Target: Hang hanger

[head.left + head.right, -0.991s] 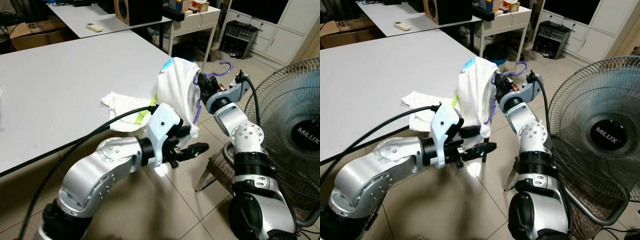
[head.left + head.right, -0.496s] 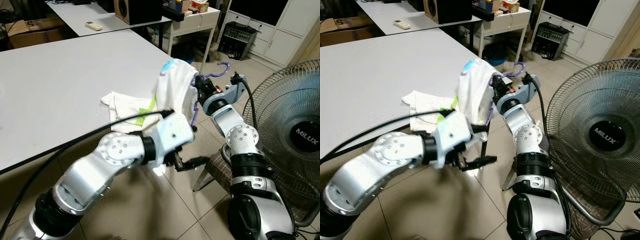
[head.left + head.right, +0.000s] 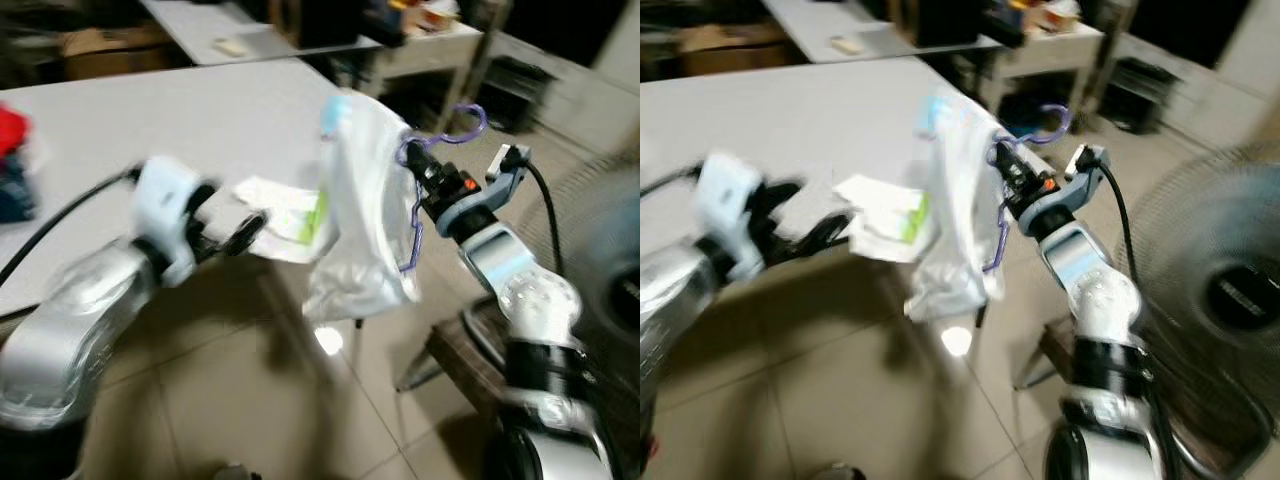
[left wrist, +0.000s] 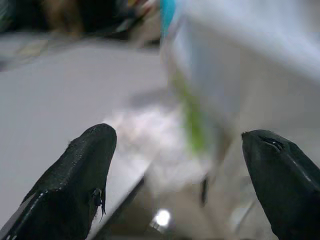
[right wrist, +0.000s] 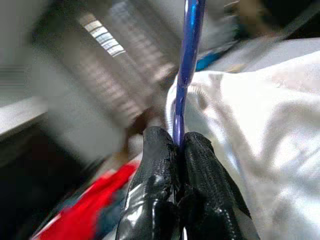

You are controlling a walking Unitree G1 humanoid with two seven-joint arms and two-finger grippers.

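Two tools are up in front of the robot, and the head views are blurred. The right tool (image 3: 418,170) is raised off the near right corner of the grey desk (image 3: 120,150); its black fingers (image 5: 160,165) are pressed together on the stem of the purple hanger (image 3: 452,128), whose hook curls above them. A white garment (image 3: 365,210) with a blue patch at the top is draped over the hanger and hangs down above the tiled floor (image 3: 250,400), just off the desk's edge. The left tool (image 3: 245,232) is held out at the near edge of the desk, left of the garment and apart from it; its fingers (image 4: 82,170) are spread wide with nothing between them. A white and green cloth (image 3: 285,215) lies on the desk near that edge, beside the hanging garment.
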